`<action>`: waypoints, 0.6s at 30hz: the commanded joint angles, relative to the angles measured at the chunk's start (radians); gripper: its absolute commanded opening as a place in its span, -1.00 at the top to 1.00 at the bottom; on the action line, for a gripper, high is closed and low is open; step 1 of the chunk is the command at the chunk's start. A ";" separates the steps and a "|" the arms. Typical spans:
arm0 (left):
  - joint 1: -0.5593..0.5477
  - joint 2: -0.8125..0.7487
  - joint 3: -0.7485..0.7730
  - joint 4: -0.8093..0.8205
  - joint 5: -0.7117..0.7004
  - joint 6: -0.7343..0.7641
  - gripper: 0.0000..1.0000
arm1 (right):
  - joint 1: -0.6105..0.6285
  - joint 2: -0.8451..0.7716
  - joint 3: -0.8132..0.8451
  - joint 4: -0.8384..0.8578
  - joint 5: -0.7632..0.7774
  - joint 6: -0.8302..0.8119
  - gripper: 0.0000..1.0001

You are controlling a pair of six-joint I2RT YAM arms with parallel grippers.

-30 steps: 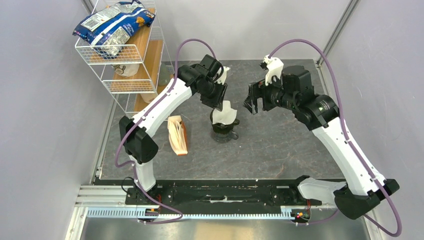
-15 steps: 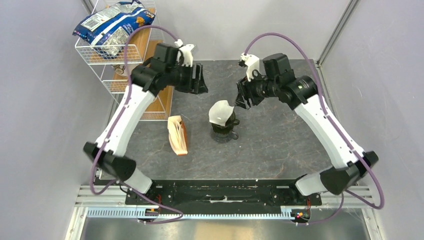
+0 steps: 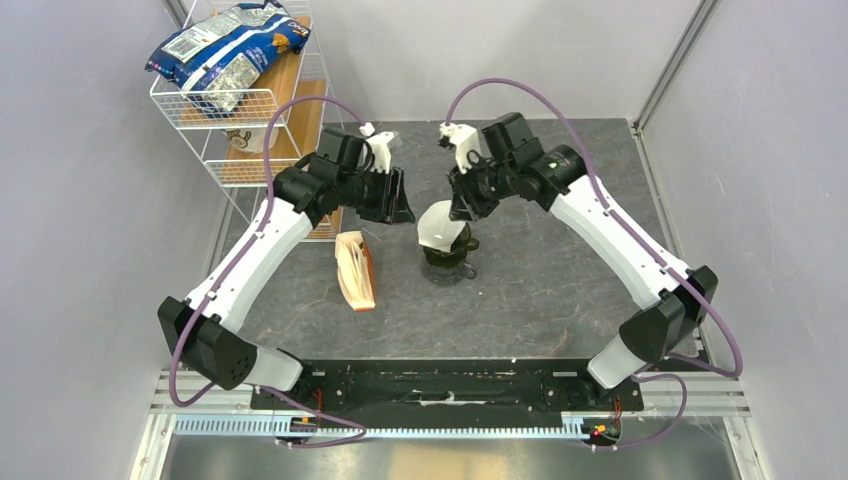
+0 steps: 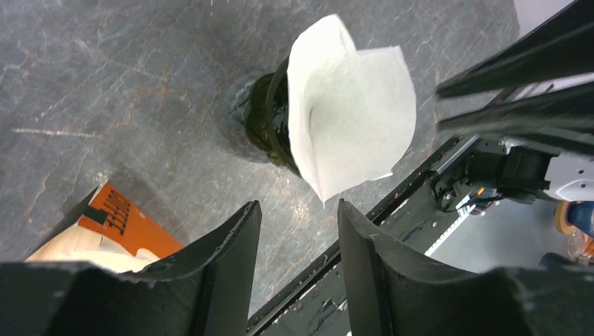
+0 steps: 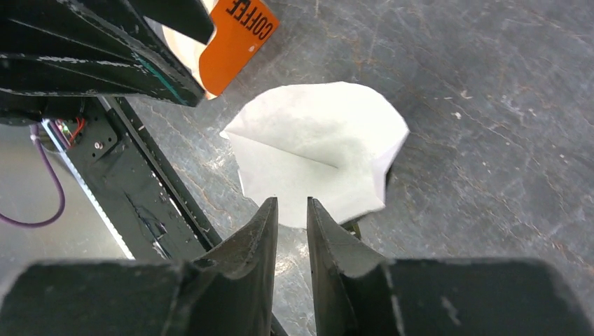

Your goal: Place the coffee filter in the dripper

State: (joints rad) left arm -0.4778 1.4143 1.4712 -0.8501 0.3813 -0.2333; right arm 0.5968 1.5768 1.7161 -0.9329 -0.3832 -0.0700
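The white paper coffee filter (image 3: 441, 224) stands in the dark olive dripper (image 3: 444, 256) at the table's middle, leaning and rising well above the rim. In the left wrist view the coffee filter (image 4: 350, 119) sticks out of the dripper (image 4: 269, 123) loosely. My left gripper (image 3: 396, 203) hangs just left of it, open and empty, as its own view (image 4: 299, 206) shows. My right gripper (image 3: 462, 203) hovers at the filter's upper right; its jaws (image 5: 291, 201) stand narrowly apart above the filter (image 5: 315, 150) with nothing between them. A sliver of the dripper (image 5: 352, 225) shows under the paper.
The tan, orange-edged packet of filters (image 3: 356, 270) lies left of the dripper, seen also as the packet (image 4: 112, 227) under my left gripper. A wire rack (image 3: 262, 120) with a blue bag stands at the back left. The black base rail (image 3: 450, 385) runs along the near edge.
My left gripper let go of the filter, pulled away up and left, then came partly back. My right gripper moved left over the filter and its jaws narrowed.
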 commanded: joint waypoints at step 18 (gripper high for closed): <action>0.149 -0.073 -0.026 0.114 0.053 -0.071 -0.02 | 0.127 0.106 -0.157 0.134 0.182 -0.160 0.38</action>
State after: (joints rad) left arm -0.3435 1.3811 1.4490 -0.7807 0.4210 -0.2714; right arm 0.7139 1.7199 1.6184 -0.8703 -0.2523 -0.1806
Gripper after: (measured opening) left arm 0.513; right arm 0.299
